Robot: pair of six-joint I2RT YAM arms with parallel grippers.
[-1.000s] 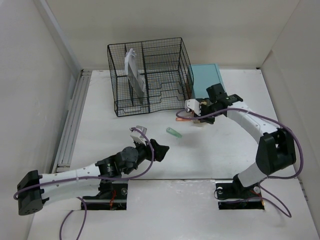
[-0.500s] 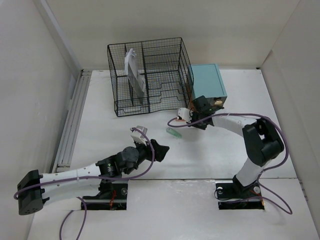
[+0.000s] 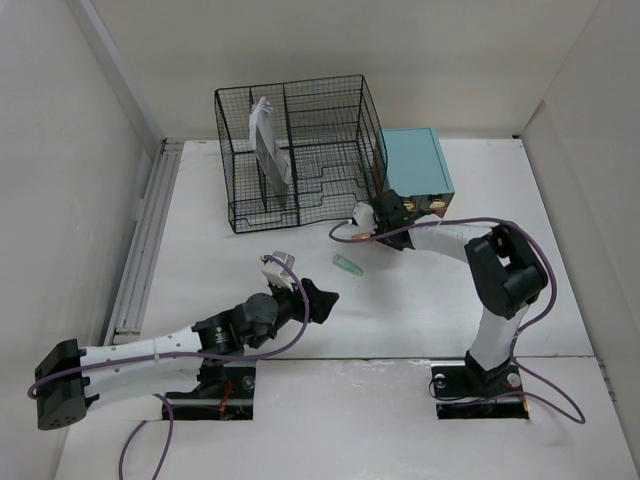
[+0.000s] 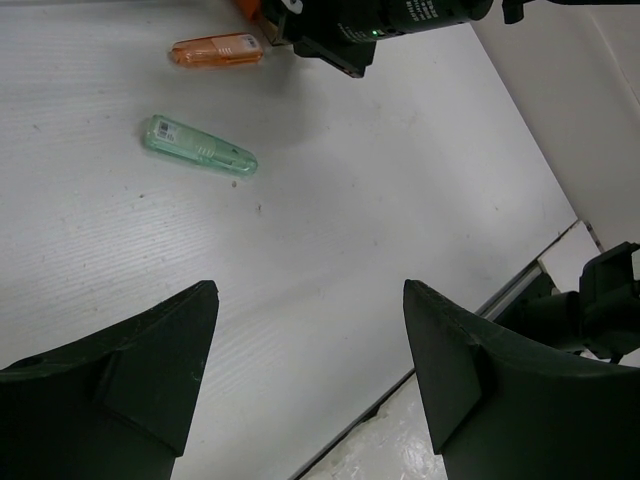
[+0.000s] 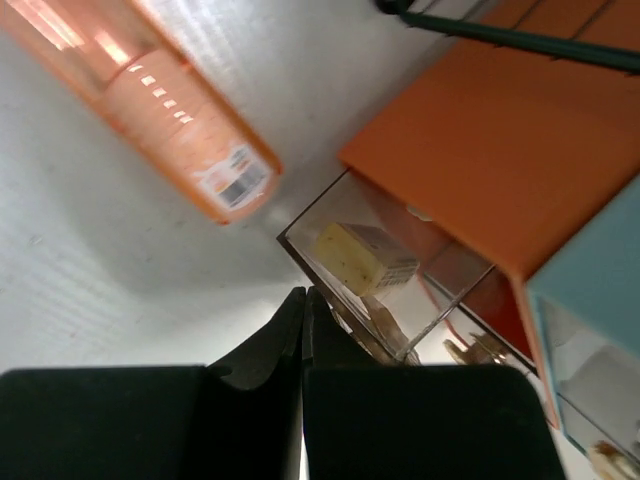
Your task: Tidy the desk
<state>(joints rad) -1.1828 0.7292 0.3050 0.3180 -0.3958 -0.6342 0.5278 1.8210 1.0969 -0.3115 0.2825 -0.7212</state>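
Observation:
The white desk (image 3: pixel 200 250) holds a green highlighter (image 3: pixel 347 265) and an orange highlighter (image 3: pixel 357 237), both lying flat. My right gripper (image 3: pixel 372 222) is shut and empty, low over the desk between the orange highlighter and the teal box (image 3: pixel 415 160). In the right wrist view its tips (image 5: pixel 303 292) sit at the corner of an open drawer holding a yellow eraser (image 5: pixel 365 258), with the orange highlighter (image 5: pixel 150 100) just ahead. My left gripper (image 3: pixel 318 300) is open and empty, short of the green highlighter (image 4: pixel 198 147); it shows in its own wrist view (image 4: pixel 310 290).
A black wire-mesh rack (image 3: pixel 295 150) with a white paper bundle (image 3: pixel 265 135) stands at the back, left of the teal box. White walls (image 3: pixel 80 180) enclose the desk. A metal rail (image 3: pixel 145 240) runs along the left edge.
My right gripper has swung left and down from the teal box's drawer front to beside the orange highlighter. The left arm has not moved.

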